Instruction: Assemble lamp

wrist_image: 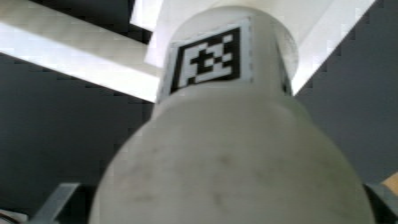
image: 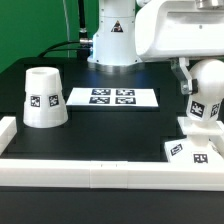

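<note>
The white rounded bulb (image: 204,112) stands upright with its neck down on the flat square base (image: 192,151) at the exterior view's right, near the front rail. My gripper (image: 207,92) is shut on the bulb's upper body from above. In the wrist view the bulb (wrist_image: 214,140) fills most of the picture, its tag facing the camera, and the gripper (wrist_image: 222,215) has a dark finger at each side of it. The tapered shade (image: 42,98) stands mouth down at the exterior view's left, far from the gripper.
The marker board (image: 112,97) lies flat at the middle back of the black table. A white rail (image: 100,170) runs along the front edge and up the left side. The arm's pedestal (image: 112,45) stands behind the marker board.
</note>
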You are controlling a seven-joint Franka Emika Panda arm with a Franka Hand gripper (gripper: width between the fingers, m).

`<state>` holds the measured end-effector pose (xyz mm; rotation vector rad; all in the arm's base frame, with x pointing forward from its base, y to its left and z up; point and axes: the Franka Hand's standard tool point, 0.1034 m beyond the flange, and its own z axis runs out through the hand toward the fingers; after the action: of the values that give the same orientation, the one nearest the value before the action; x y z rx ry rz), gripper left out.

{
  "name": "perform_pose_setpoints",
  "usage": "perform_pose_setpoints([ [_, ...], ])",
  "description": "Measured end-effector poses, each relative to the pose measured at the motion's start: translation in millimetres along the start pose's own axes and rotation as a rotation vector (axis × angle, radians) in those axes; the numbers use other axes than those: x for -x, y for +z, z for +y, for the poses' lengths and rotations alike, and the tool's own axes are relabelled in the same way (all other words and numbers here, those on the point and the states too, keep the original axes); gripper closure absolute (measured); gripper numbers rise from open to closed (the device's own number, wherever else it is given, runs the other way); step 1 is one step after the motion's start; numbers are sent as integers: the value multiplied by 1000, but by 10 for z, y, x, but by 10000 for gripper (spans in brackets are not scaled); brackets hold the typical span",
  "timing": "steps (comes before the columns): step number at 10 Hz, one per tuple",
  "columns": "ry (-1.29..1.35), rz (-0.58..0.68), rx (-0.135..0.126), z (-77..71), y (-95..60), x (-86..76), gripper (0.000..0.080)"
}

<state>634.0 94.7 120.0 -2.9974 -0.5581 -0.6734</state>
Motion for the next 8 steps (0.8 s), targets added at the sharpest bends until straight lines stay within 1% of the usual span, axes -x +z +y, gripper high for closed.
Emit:
perform_pose_setpoints([
  [1, 0, 0, 0, -1, 2, 2, 131],
  [2, 0, -1, 0, 1, 2, 3, 109],
  [4, 3, -11, -1, 34, -30, 5, 101],
  [5, 4, -17, -2, 43, -77, -11, 101],
  [6, 2, -27, -4, 54, -147, -35, 101],
  [8, 1, -61, -9, 134, -308, -97, 101],
])
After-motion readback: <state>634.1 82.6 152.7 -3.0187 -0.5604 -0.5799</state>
